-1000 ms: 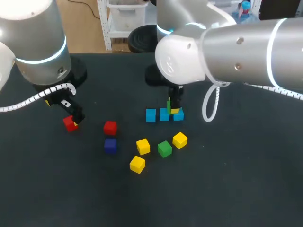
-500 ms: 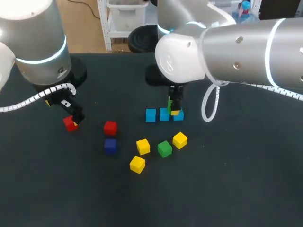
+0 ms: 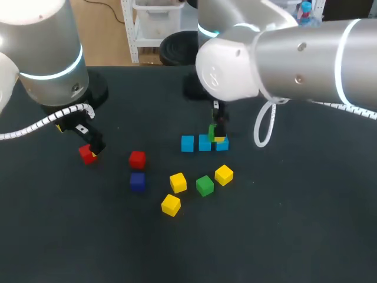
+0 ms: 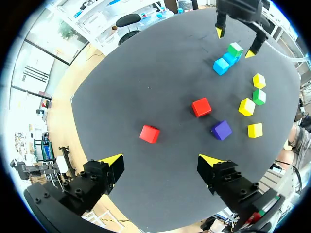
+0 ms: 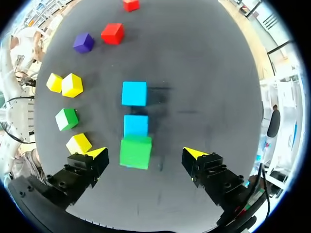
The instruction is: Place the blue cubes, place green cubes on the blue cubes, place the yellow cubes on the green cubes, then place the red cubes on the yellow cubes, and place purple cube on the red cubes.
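Observation:
Three blue cubes (image 3: 187,143) stand in a row mid-table. A green cube (image 5: 135,151) rests on the end of that row under my right arm, partly hiding the blue cube below it. My right gripper (image 5: 146,153) hangs just above, open, its yellow tips well clear of the green cube on both sides; in the head view the right gripper (image 3: 219,134) is over the row's right end. My left gripper (image 4: 160,160) is open at the left, with a red cube (image 4: 149,134) just ahead of its fingers, untouched.
Loose cubes lie in front of the row: a second red cube (image 3: 137,159), a purple cube (image 3: 137,181), three yellow cubes (image 3: 178,182) (image 3: 171,204) (image 3: 224,174) and another green cube (image 3: 205,185). The table (image 3: 283,224) is dark.
My right gripper has opened and lifted a little, leaving the green cube on the blue cubes. The left arm has not moved.

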You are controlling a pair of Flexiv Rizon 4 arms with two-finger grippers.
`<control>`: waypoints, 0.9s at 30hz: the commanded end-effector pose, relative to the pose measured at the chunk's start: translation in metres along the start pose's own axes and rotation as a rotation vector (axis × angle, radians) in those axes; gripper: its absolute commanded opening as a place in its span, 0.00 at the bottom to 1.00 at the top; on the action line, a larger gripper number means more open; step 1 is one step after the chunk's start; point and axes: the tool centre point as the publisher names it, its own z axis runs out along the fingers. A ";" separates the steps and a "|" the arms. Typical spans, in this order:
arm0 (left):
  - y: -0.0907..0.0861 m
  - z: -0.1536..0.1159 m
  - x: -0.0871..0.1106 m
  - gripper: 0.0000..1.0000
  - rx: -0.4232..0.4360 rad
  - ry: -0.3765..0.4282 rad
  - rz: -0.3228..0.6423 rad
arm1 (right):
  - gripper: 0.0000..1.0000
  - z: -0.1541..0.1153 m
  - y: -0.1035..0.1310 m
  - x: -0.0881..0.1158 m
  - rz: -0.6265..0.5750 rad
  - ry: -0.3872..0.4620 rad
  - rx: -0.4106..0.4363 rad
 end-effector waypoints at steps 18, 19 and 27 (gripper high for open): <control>0.000 0.000 0.000 1.00 -0.002 0.001 0.000 | 0.33 -0.042 0.047 0.037 0.009 -0.070 0.088; 0.000 0.000 0.000 1.00 -0.002 0.001 0.000 | 0.74 -0.046 0.052 0.042 0.021 -0.073 0.093; 0.000 0.000 0.000 1.00 -0.002 0.001 0.000 | 1.00 -0.064 0.064 0.075 0.127 -0.093 0.117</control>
